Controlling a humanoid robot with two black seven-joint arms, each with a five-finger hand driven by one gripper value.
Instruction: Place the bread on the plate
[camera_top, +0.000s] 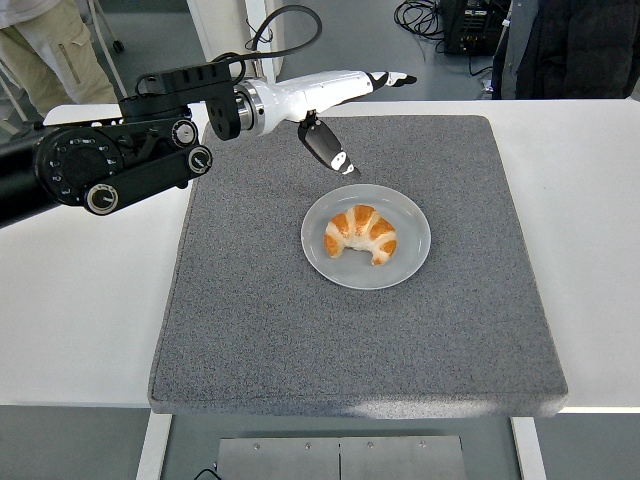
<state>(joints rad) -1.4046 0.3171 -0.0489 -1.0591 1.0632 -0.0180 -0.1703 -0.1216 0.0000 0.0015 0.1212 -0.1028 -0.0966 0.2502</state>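
Evidently the placing itself is done: the bread (361, 234), a golden croissant, lies curved on the plate (410, 258), well inside its rim, with nothing touching it. The left hand (335, 100) hangs above and behind the plate, fingers stretched out flat and the thumb drooping, holding nothing, so all that seems left is for the arm to clear the workspace and come to rest. No right arm shows in the head view. The plate sits near the middle of a grey mat (450, 330) with a coarse, felt-like face, which covers most of the white tabletop (600, 200). Beyond the far edge the floor is grey; a white post (262, 45) stands there, a tangle of black cables (425, 15) lies by dark equipment, and parts of two people (45, 50) show at the top corners.
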